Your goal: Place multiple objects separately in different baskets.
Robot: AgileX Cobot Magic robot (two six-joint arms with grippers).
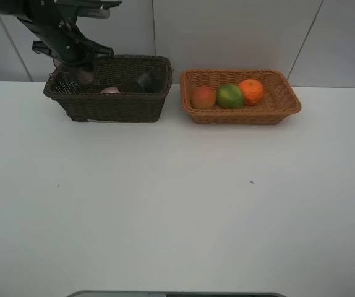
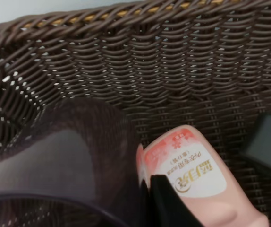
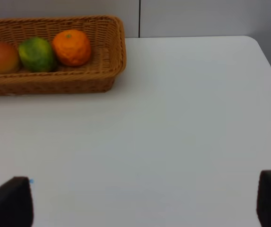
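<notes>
The left gripper (image 1: 78, 65) hangs over the left end of the dark brown basket (image 1: 112, 105), its black arm reaching down from above. Its jaws are closed on the translucent mauve cup (image 2: 64, 161), pinching the cup's wall; in the left wrist view one dark finger (image 2: 168, 203) shows pressed against the cup's edge. The cup sits right in the hand, low inside the basket, its mouth turned toward the wrist camera.

Just beside the cup and touching the finger lies the pink bottle (image 2: 197, 184), on its side on the wicker floor, label up. A little farther from the hand, toward the basket's other end, lies the dark bottle (image 1: 145, 81); only a dark edge of it shows in the wrist view.

Well away from that hand, across the gap, stands the orange-tan basket (image 1: 282, 102). In it, side by side in a row, lie the red-yellow fruit (image 1: 203, 97), the green fruit (image 1: 230, 96) and the orange (image 1: 251, 91).

The right gripper (image 3: 145, 201) holds its fingers wide apart, empty, above the bare white table (image 1: 177, 204), with the tan basket well ahead of it and off to one side.
</notes>
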